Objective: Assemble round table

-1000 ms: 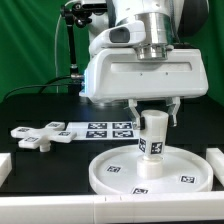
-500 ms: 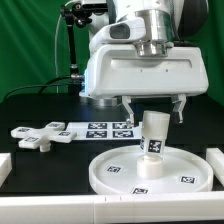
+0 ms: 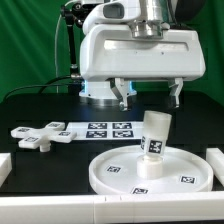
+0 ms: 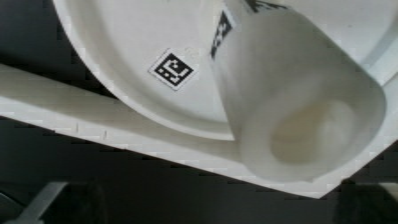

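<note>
The round disc [image 3: 115, 175] lies on the black table at the front. The short cylindrical leg [image 3: 152, 137] stands on its central hub, leaning slightly. My gripper [image 3: 150, 95] hangs open and empty above the leg, clear of it, with a finger out to each side. The cross-shaped foot [image 3: 38, 134] lies at the exterior view's left, apart from the disc. In the wrist view I look down on the leg [image 4: 302, 95] and the disc's tagged floor [image 4: 173, 70]. My gripper [image 4: 205, 208] shows there only as dark fingertips [image 4: 43, 205] at the frame's edge.
The marker board [image 3: 105, 129] lies behind the disc. Plain white bars frame the work area at the front [image 3: 60, 211], the exterior view's left [image 3: 4, 165] and right [image 3: 215, 158]. One bar [image 4: 107, 115] shows beside the disc in the wrist view.
My gripper has let go of the leg, opened wide and risen straight up. The leg stays standing on the disc's hub.
</note>
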### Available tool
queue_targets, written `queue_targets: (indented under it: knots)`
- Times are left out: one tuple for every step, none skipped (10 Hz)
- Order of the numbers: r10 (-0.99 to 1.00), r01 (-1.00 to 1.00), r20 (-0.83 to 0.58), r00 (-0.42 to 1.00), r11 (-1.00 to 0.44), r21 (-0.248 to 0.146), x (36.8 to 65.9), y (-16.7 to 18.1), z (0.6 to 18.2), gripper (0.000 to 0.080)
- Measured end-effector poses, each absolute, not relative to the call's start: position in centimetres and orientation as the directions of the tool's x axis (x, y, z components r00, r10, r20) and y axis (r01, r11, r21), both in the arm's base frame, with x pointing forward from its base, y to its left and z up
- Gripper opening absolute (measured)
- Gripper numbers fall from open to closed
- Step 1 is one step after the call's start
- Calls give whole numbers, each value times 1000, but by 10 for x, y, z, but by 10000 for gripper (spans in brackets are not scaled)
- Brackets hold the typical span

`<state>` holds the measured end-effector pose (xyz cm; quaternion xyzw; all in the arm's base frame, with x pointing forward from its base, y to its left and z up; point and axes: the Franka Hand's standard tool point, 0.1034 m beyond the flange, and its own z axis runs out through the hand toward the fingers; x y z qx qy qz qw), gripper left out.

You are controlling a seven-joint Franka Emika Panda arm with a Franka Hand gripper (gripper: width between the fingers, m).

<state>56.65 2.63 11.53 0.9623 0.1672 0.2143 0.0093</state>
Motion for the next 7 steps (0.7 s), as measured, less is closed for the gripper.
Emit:
queue_targets:
  knots:
    - [326,318,408,853,-944,89,566,26,114,648]
    - [326,318,408,853,-944,89,566,26,114,648]
    - [324,318,399,858,-944,82,565,28,113,648]
    - [327,326,375,867,-943,68,564,31,111,648]
    - [330,329,375,866,-942,70,565,31,111,648]
    - [325,331,327,887,-943,39,561,35,108,648]
    - [315,327,218,924,-945,-18,559,46,111,648]
